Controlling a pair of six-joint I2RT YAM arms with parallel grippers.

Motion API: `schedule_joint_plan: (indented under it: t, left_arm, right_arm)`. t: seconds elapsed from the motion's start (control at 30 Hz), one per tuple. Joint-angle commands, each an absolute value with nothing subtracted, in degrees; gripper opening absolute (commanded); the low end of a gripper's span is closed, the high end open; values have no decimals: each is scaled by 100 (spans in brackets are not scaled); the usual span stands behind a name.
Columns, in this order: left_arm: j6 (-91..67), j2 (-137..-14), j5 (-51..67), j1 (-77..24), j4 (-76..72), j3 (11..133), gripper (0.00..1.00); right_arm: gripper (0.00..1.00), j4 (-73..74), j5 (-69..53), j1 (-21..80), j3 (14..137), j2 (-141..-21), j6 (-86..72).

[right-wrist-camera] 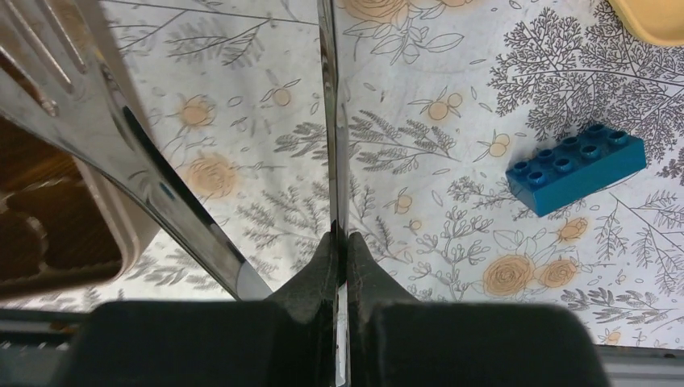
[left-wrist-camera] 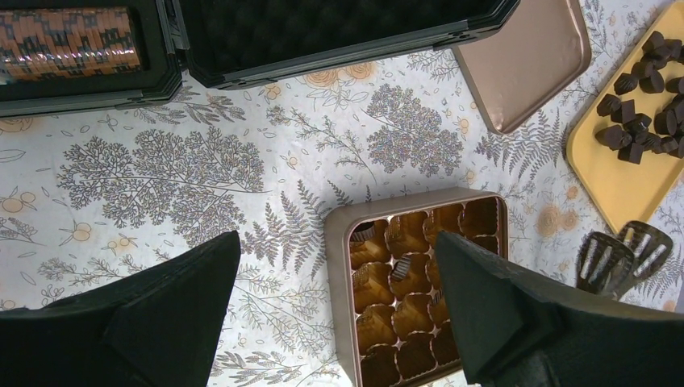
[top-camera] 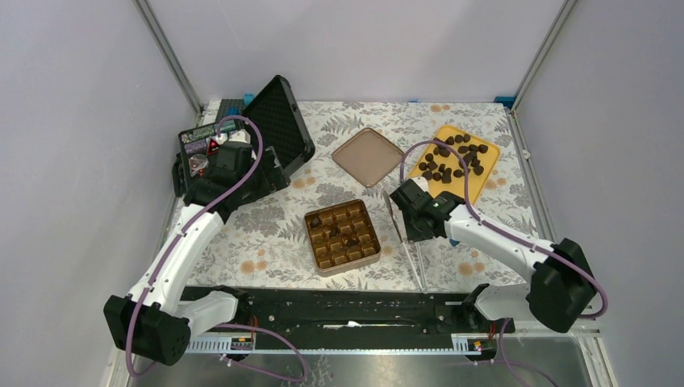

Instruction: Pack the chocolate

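The chocolate (top-camera: pixel 452 161) lies as a pile of dark pieces on a yellow tray (top-camera: pixel 484 184) at the back right; the left wrist view shows this chocolate (left-wrist-camera: pixel 641 129) too. A gold gridded tin (top-camera: pixel 319 260) sits mid-table with a few pieces in its cells (top-camera: pixel 352 239). My right gripper (top-camera: pixel 410 216) hovers just right of the tin, shut on one arm of metal tongs (right-wrist-camera: pixel 332 121); the other arm (right-wrist-camera: pixel 121 137) splays left. My left gripper (top-camera: pixel 262 173) hangs open and empty by the black case, with the tin (left-wrist-camera: pixel 337 242) below it.
A flat brown lid (top-camera: pixel 368 156) lies behind the tin. An open black foam-lined case (top-camera: pixel 278 121) stands at the back left. A blue toy brick (right-wrist-camera: pixel 577 165) rests on the flowered cloth right of the tongs. Grey walls enclose the table.
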State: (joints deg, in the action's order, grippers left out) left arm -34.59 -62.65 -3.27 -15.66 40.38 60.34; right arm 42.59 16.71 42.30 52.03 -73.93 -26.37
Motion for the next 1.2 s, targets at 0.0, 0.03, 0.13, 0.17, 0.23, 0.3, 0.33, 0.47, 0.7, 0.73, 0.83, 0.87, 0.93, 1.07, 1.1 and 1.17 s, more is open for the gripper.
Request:
schedule_joint_plan:
  t: [0.0,0.03,0.13,0.17,0.23,0.3,0.33,0.47,0.7,0.73,0.83,0.87,0.93,1.07,1.1,1.17]
  left_arm:
    - [-3508,-6082,-277,-1538,3812,6006,99]
    - [-3510,-6082,-273,-1539,3814,6007,99]
    - [-3505,-6073,-251,-1539,3813,6007,99]
    - [-3494,-6075,-242,-1540,3813,6023,99]
    - [-3474,-6075,-244,-1539,3854,6050,99]
    - [-3457,-6058,-261,-1541,3893,6059,99]
    - [-3454,-6037,-271,-1543,3901,6052,99]
    - [-3469,-6012,-283,-1545,3904,6001,99]
    - [-3501,-6059,-232,-1543,3838,5977,99]
    - [-3502,-6068,-218,-1543,3812,5974,99]
    - [-3535,-6118,-156,-1543,3756,5975,99]
    - [-3548,-6137,-124,-1540,3740,5970,99]
    - [-3563,-6180,-70,-1546,3725,5992,99]
    - [-3579,-6198,-52,-1547,3720,6018,99]
    - [-3583,-6198,-53,-1547,3718,6027,99]
    - [-3573,-6199,-53,-1546,3718,6033,99]
  right_arm:
    - [3,3727,2174,4090,5146,-7841,-2529]
    - [4,3607,2236,4041,5131,-7956,-2520]
    - [9,3218,2246,3862,5155,-8276,-2481]
    - [16,3147,2208,3802,5208,-8347,-2460]
    - [41,3034,2130,3714,5334,-8405,-2423]
    - [60,2975,2137,3688,5420,-8380,-2392]
    - [64,2977,2133,3667,5449,-8367,-2389]
    - [73,2928,1904,3645,5338,-8162,-2473]
    - [96,2282,1132,3645,3998,-7118,-2709]
    - [97,2279,1116,3647,3885,-7043,-2776]
    - [96,2249,1064,3647,3708,-6987,-2899]
    - [95,2216,1059,3644,3686,-6999,-2927]
    - [89,2213,1158,3640,3684,-7053,-2987]
    - [81,2034,1277,3646,3612,-7159,-3047]
    - [80,1985,1312,3645,3578,-7188,-3060]
    - [78,1887,1344,3656,3517,-7265,-3066]
